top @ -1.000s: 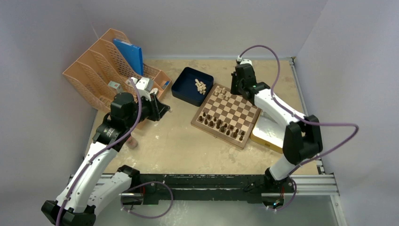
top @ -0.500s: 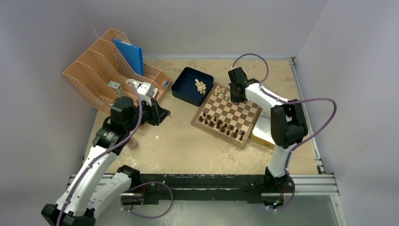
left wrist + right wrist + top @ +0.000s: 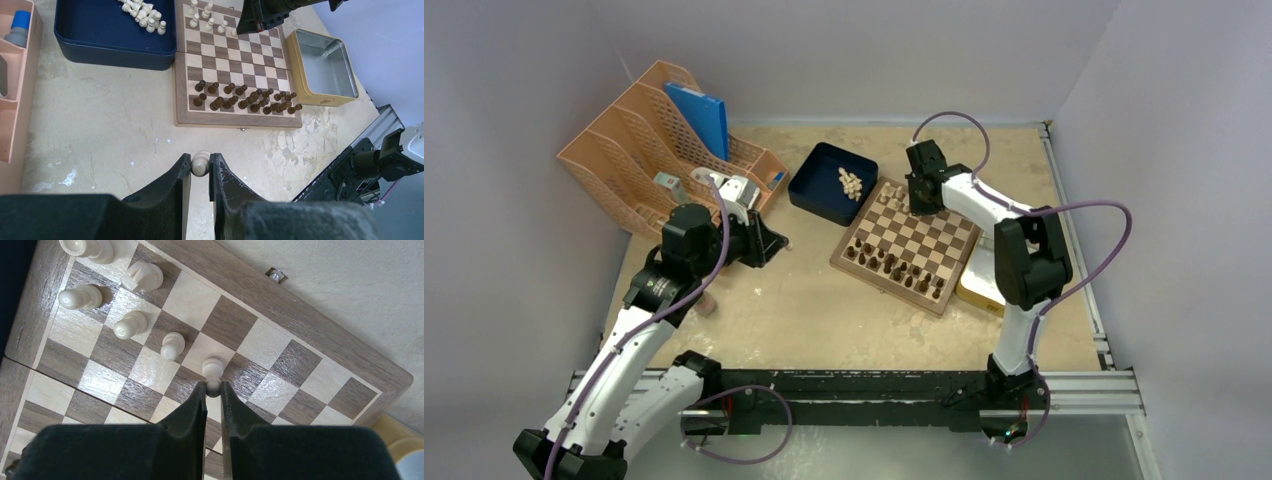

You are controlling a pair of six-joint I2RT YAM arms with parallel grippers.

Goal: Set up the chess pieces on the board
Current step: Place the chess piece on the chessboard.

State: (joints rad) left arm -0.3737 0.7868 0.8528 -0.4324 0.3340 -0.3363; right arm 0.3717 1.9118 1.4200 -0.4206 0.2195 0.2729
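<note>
right hand (image 3: 213,390) moved down, now pinching a cream pawn (image 3: 212,367) on the board (image 3: 320,347).

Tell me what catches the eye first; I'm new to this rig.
The checkered board sits mid-table, dark pieces crowding its near rows. Over its far rows the right gripper has its jaws shut on a pale pawn. The left gripper pinches another pale piece above the tabletop, left of the board.

Right gripper (image 3: 213,389) lower (elbow inward)
</note>
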